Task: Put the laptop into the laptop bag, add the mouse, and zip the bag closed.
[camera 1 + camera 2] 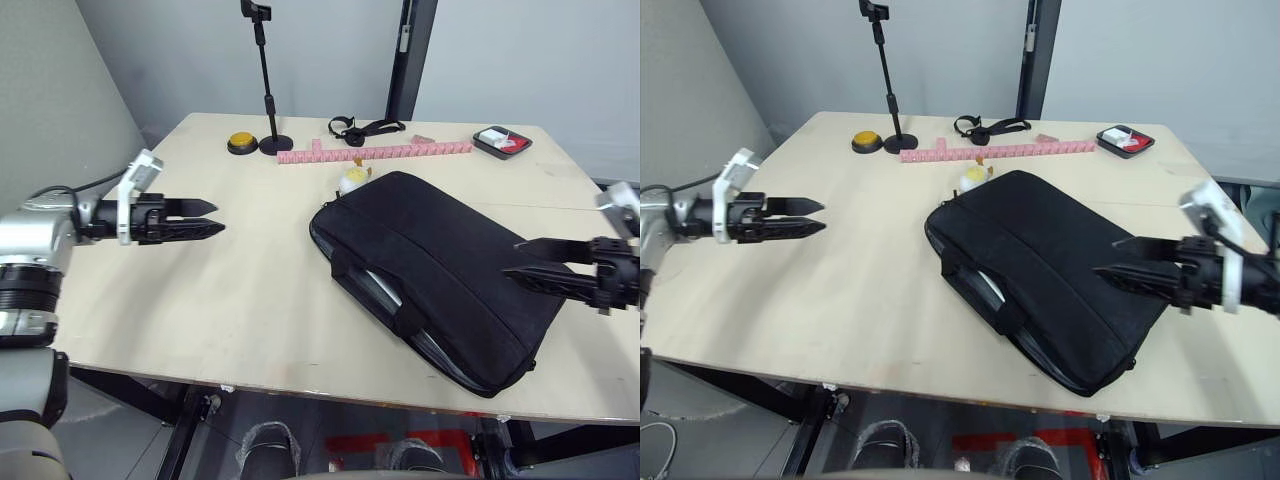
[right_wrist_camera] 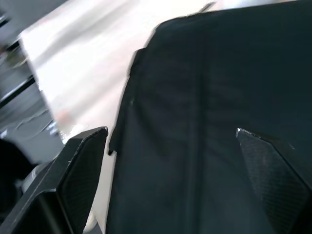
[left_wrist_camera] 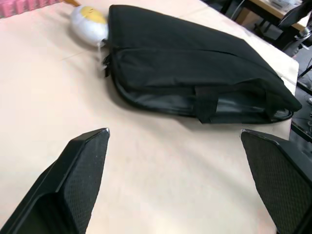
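- Your left wrist view gives you the laptop bag's (image 3: 195, 63) open edge: a grey strip shows inside the mouth under the strap handle (image 3: 207, 103). The head views show a pale sliver there too (image 1: 385, 288); likely the laptop, can't confirm.
- Your right wrist view looks at a slant across the bag's black top panel, with the desk (image 1: 250, 290) edge beyond it.
- Bag lies flat on the desk's right half, long axis diagonal: near corner toward the right front edge, far corner toward desk centre. Handle side faces front-left.
- Left end effector (image 1: 212, 219): arm held level above the left part of the desk, fingers pointing right toward the bag, well apart from it. Wide open in the wrist view, holding nothing.
- Right end effector (image 1: 522, 258): arm reaches in from the right, fingers pointing left above the bag's near-right end. Open, empty.
- A white soft toy with yellow (image 1: 352, 180) touches the bag's far corner.
- Farther back: pink block row (image 1: 375, 153), yellow button (image 1: 241, 143), black stand (image 1: 268, 85), small tray (image 1: 502, 142).
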